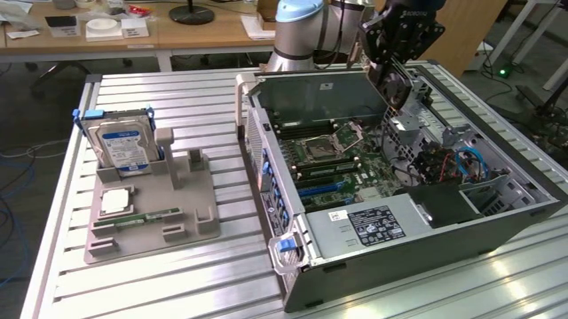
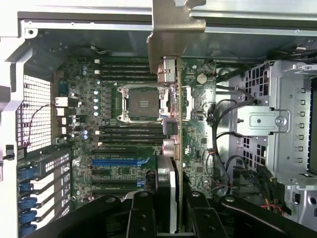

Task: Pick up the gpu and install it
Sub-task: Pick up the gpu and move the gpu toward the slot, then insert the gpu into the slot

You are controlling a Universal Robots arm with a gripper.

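My gripper [image 1: 400,56] hangs above the far side of the open computer case [image 1: 293,219] and is shut on the gpu [image 1: 396,85]. The card hangs on edge, its dark round cooler facing the exterior view's left, clear of the motherboard [image 1: 342,163]. In the wrist view the gpu [image 2: 171,148] appears edge-on between my black fingers [image 2: 141,213], with its silver end bracket [image 2: 173,29] at the far end. Below it lie the motherboard [image 2: 129,129], the CPU socket [image 2: 140,103] and a blue expansion slot [image 2: 119,161].
A grey holder [image 1: 151,199] on the exterior view's left carries a hard drive [image 1: 124,149] with a blue-white label and a narrow green memory stick [image 1: 146,218]. Inside the case sit a power supply [image 1: 368,226], loose cables [image 1: 461,163] and a metal drive cage [image 2: 277,124].
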